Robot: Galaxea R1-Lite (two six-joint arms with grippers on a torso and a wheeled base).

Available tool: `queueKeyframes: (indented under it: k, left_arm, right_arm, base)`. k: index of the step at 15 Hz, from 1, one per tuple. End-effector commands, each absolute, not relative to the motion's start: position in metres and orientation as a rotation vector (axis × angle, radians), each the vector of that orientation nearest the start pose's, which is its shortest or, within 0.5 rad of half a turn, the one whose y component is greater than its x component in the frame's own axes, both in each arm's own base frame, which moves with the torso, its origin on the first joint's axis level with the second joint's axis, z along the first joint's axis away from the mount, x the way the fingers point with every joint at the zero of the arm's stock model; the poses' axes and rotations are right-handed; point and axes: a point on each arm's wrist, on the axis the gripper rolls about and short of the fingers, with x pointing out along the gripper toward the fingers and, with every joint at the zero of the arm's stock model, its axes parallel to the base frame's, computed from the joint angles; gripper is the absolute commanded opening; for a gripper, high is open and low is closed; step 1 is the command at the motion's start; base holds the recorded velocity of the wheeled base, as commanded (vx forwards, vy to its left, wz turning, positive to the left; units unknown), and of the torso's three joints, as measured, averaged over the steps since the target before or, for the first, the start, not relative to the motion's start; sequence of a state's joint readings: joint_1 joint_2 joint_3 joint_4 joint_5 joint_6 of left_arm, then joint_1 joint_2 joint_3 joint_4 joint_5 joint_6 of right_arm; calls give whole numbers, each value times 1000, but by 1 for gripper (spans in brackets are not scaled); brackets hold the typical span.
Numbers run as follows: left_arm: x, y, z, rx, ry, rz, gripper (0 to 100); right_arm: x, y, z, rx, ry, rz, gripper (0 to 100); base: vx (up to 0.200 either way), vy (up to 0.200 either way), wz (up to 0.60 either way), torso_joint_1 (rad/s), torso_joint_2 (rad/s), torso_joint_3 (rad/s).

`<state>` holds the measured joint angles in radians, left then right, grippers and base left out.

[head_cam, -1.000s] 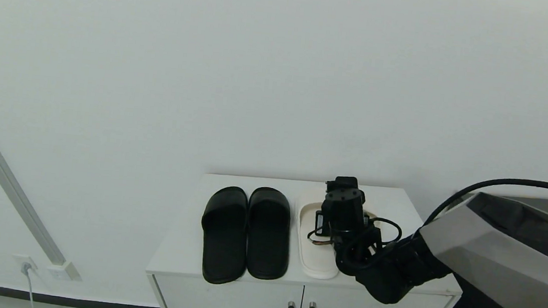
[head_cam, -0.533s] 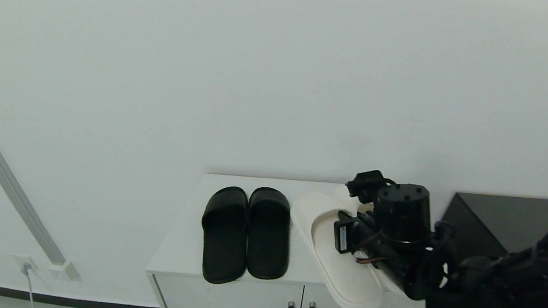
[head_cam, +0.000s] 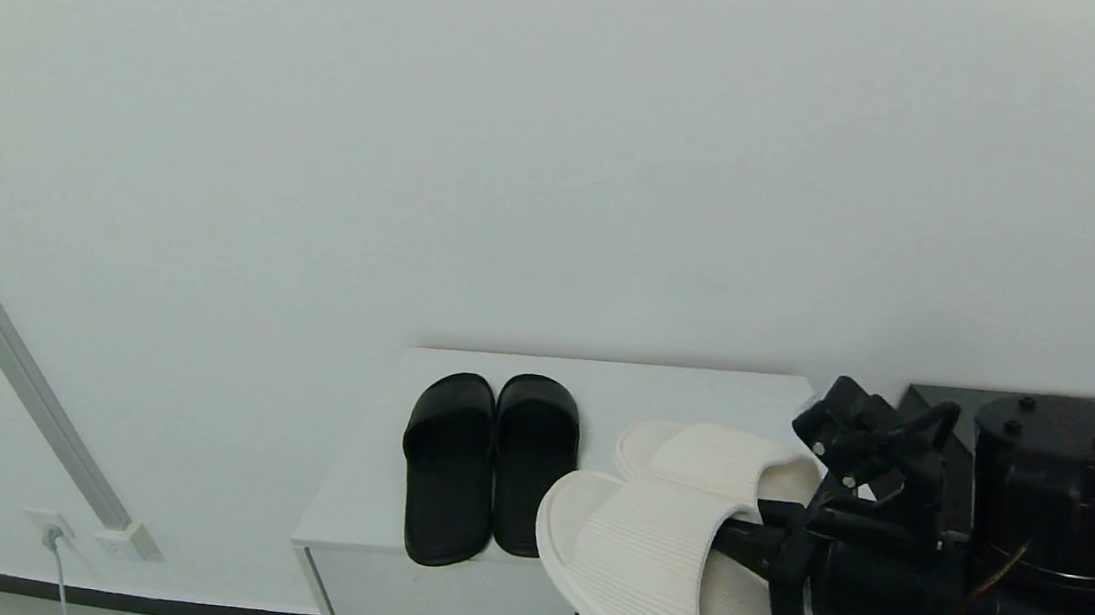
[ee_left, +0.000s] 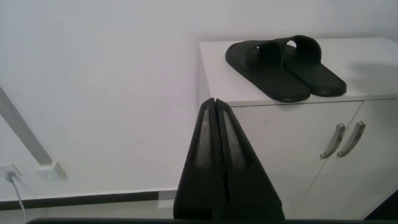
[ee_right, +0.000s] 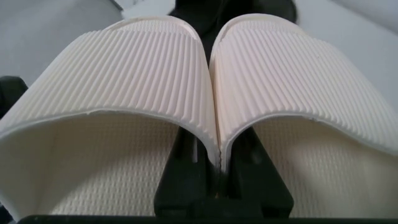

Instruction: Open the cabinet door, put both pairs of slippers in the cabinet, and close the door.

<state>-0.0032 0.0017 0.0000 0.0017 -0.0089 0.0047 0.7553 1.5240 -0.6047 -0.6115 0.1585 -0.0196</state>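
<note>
Before the cabinet (head_cam: 359, 490) — white slippers (head_cam: 645, 548) pinched in right pincer (head_cam: 754, 536).

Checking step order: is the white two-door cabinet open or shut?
Shut. In the left wrist view both white doors lie flush, their metal handles side by side at the seam.

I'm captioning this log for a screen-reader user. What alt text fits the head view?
The right claw holds the white slippers in the air near the right front corner of the white cabinet. The black slippers lie side by side on its top, and its doors are shut.
</note>
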Motion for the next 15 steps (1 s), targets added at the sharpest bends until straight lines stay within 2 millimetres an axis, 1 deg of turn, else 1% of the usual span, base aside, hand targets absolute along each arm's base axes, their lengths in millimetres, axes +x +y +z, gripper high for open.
queueKeyframes:
  k: [1,6,14,15]
  left_arm:
    - [-23,0,75,5,5,-12,0]
    - [-23,0,75,3,5,-12,0]
    - [-23,0,75,3,5,-12,0]
    - [-23,0,75,3,5,-11,0]
  right_arm:
    - [172,167,190,-95,240,916,0]
    - [172,169,186,-103,256,915,0]
    - [174,170,181,-107,275,914,0]
    - [174,171,180,-108,279,914,0]
  base:
    - [0,0,0,0,0,0]
    - [0,0,0,0,0,0]
    - [-200,0,0,2,2,5]
    - [0,0,0,0,0,0]
